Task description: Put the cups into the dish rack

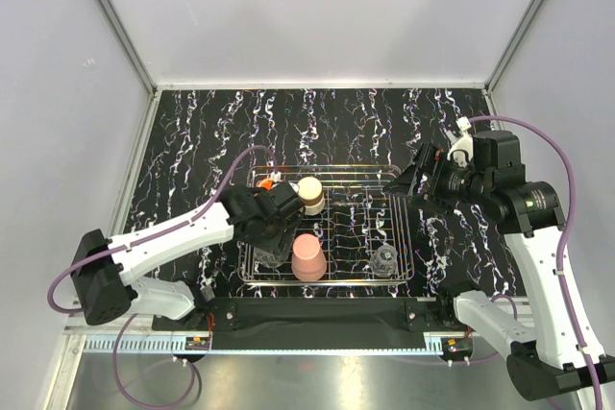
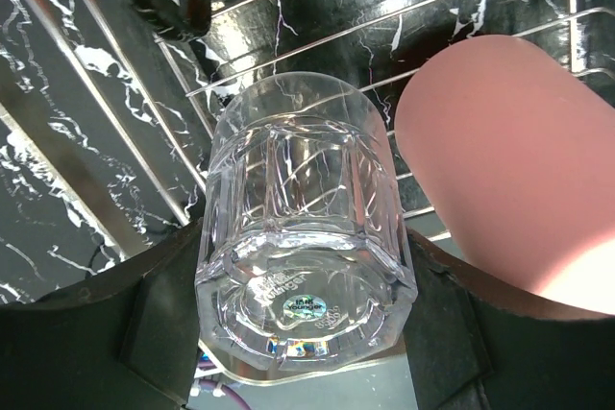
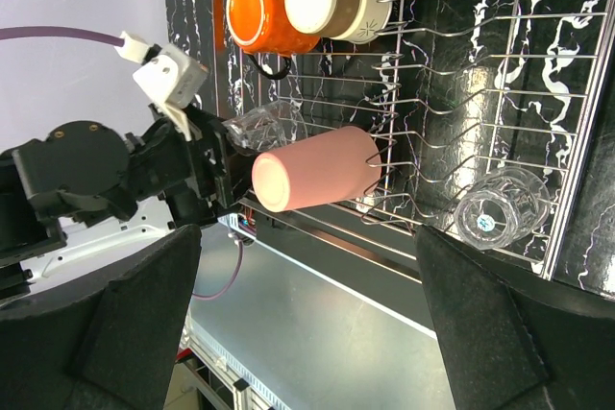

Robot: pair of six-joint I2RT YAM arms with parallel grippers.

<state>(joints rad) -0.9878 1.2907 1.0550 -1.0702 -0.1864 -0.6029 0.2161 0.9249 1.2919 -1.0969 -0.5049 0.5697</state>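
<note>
Clear glass (image 2: 300, 237) just beside pink tumbler (image 2: 509, 160)

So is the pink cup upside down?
Yes, upside down. The pink tumbler stands in the dish rack with its closed bottom facing up; no open mouth shows from above.

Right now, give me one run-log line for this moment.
left pincer: shut on clear glass, over dish rack, beside pink tumbler | right pincer: open, empty, by rack's right edge
</note>
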